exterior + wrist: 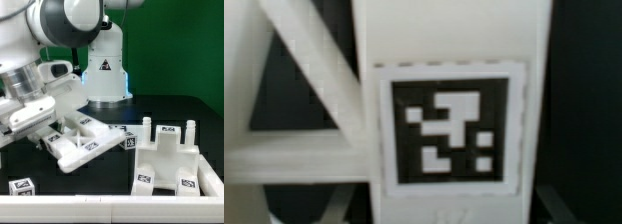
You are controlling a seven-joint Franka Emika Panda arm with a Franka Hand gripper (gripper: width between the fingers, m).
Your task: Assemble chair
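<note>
- Exterior view: the fingers (pixel 50 131) reach down at a slant onto one end of the cross-braced panel (pixel 88 140), which lies tilted on the black bench (pixel 160 108). The hand hides the tips, but they pinch the panel.
- Off from the fingers, toward the exterior view's right, stands the chair body (pixel 175 165) with upright pegs, apart from the panel.
- Nearer the camera than the fingers sits a small tagged block (pixel 20 187), well apart.
- Wrist view: close before the fingers runs a white bar (pixel 446 40) of the panel bearing a square tag (pixel 450 132), with slanted braces (pixel 287 90) just beside it.
</note>
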